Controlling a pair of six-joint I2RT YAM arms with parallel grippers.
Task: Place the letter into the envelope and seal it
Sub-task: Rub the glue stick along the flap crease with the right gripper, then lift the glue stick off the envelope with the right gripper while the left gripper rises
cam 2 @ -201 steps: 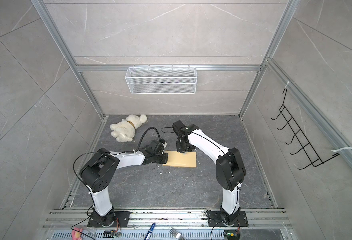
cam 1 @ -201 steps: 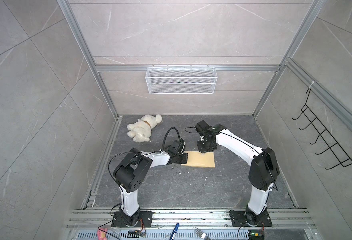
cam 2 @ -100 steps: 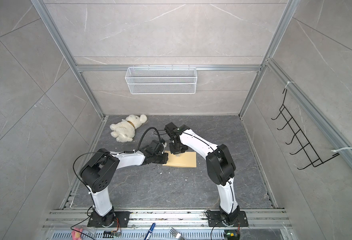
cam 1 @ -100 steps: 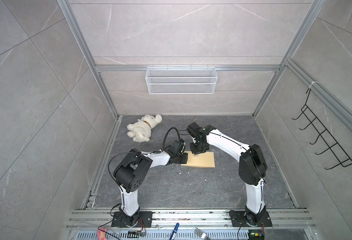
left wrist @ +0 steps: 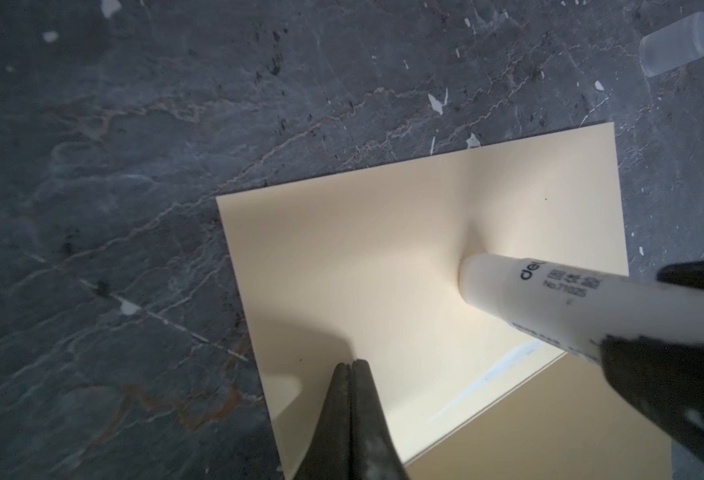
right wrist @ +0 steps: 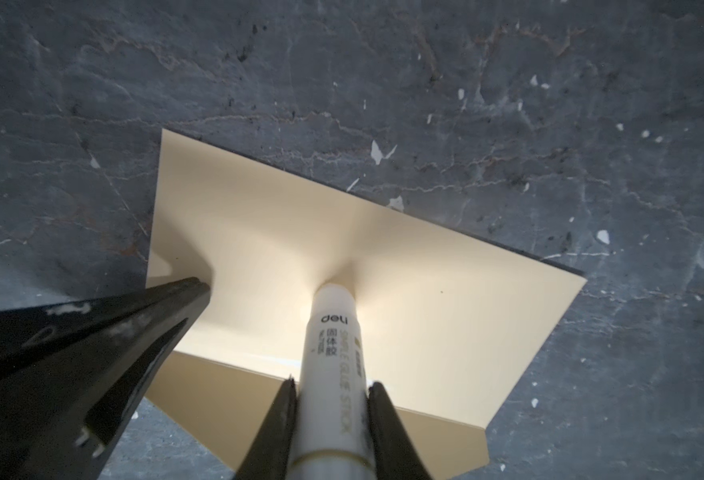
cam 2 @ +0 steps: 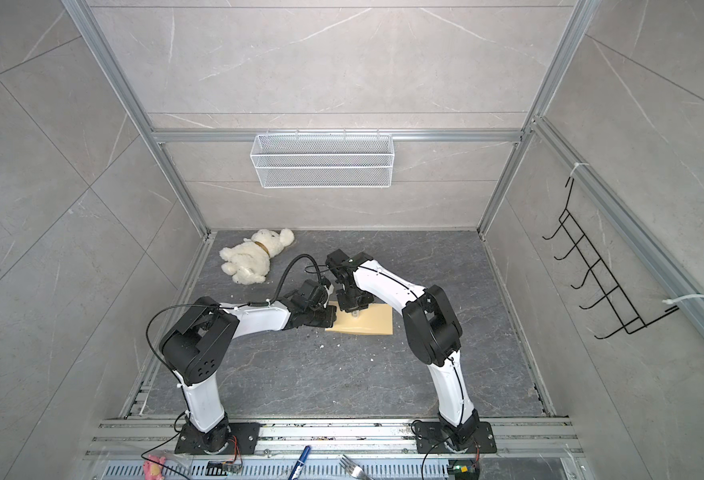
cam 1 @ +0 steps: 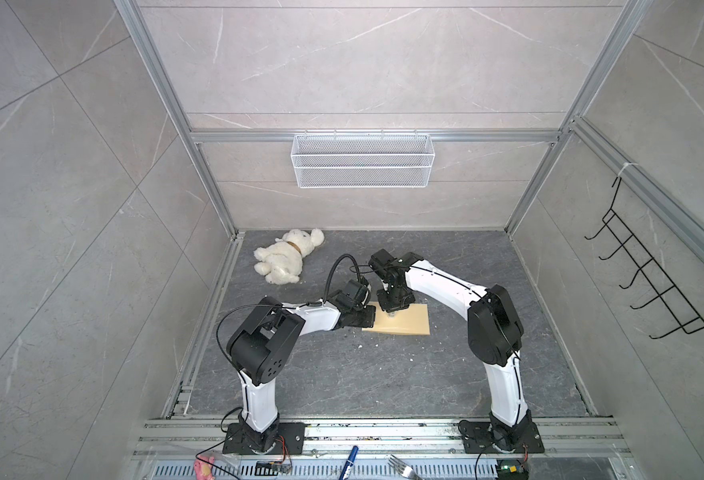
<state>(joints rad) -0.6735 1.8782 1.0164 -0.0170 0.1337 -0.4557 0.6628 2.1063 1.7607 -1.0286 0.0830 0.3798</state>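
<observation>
The yellow-tan envelope (cam 1: 409, 323) (cam 2: 374, 323) lies on the dark floor with its pale flap (left wrist: 362, 270) (right wrist: 258, 232) folded open. My left gripper (left wrist: 351, 365) (cam 1: 368, 319) is shut, its tips pressing on the flap near one end. My right gripper (right wrist: 331, 388) (cam 1: 391, 311) is shut on a white glue stick (right wrist: 333, 357) (left wrist: 549, 299), whose tip dents the middle of the flap. A faint glue streak (left wrist: 487, 374) runs along the fold. The letter is out of view.
A clear cap (left wrist: 674, 43) lies on the floor beyond the envelope. A white plush bear (cam 1: 288, 259) lies at the back left. A wire basket (cam 1: 362, 160) hangs on the back wall, a black hook rack (cam 1: 653, 282) on the right wall. White flecks dot the floor.
My right arm has shifted left, carrying the glue stick along the envelope toward the left gripper. The left gripper has stayed in place on the flap.
</observation>
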